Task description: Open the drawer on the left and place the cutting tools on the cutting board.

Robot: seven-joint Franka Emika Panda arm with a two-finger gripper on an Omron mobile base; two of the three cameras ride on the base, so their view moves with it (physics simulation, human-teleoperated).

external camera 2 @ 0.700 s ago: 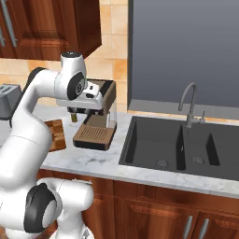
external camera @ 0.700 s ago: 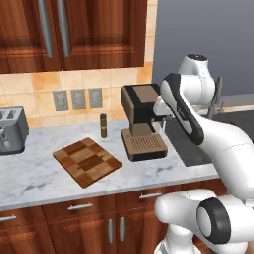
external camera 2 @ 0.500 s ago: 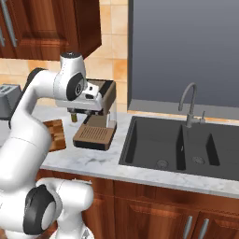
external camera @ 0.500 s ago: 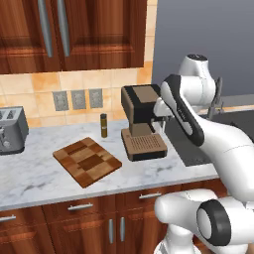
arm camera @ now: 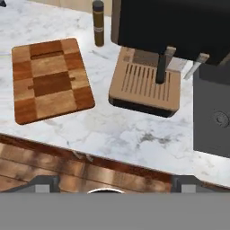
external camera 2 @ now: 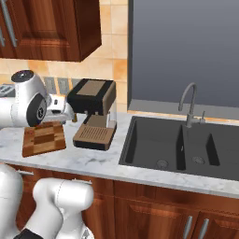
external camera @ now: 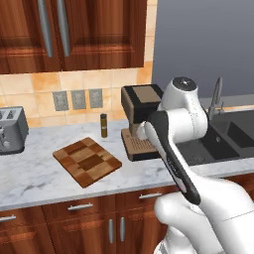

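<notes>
Drawer (external camera: 80, 208) fronts below the counter (external camera: 30, 181) look closed, so nothing seems done yet. The gripper (arm camera: 115, 185) hangs above the counter edge, tips spread apart and empty. The board (arm camera: 50, 79), at 10 o'clock, lies bare; no tools visible.

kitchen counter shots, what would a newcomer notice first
The big white robot arm fills the foreground, bent over the marble counter. Next, the checkered wooden cutting board lies bare on the counter, left of the brown coffee machine. A black sink sits to the right of the machine.
</notes>
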